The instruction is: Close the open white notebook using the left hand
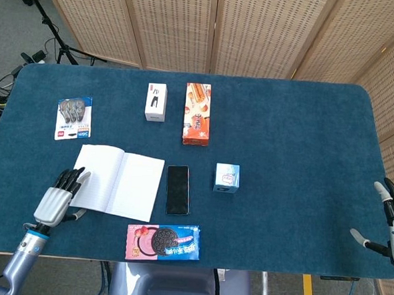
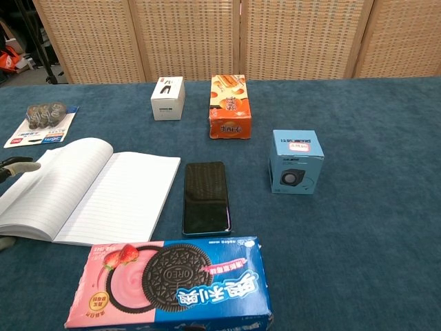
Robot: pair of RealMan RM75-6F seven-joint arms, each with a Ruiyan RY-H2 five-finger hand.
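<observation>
The white notebook (image 1: 120, 181) (image 2: 89, 188) lies open on the blue table, left of centre, lined pages facing up. My left hand (image 1: 60, 199) sits at the notebook's left edge, fingers spread and fingertips (image 1: 78, 175) resting on or just over the left page, holding nothing. In the chest view only a finger and the thumb tip show at the far left beside the page. My right hand (image 1: 392, 219) hovers at the table's right edge, fingers apart and empty.
A black phone (image 1: 178, 189) lies right of the notebook. An Oreo box (image 1: 163, 242) sits at the front edge. A small blue box (image 1: 226, 177), an orange snack box (image 1: 196, 113), a white box (image 1: 156, 102) and a blister pack (image 1: 74, 117) lie further back.
</observation>
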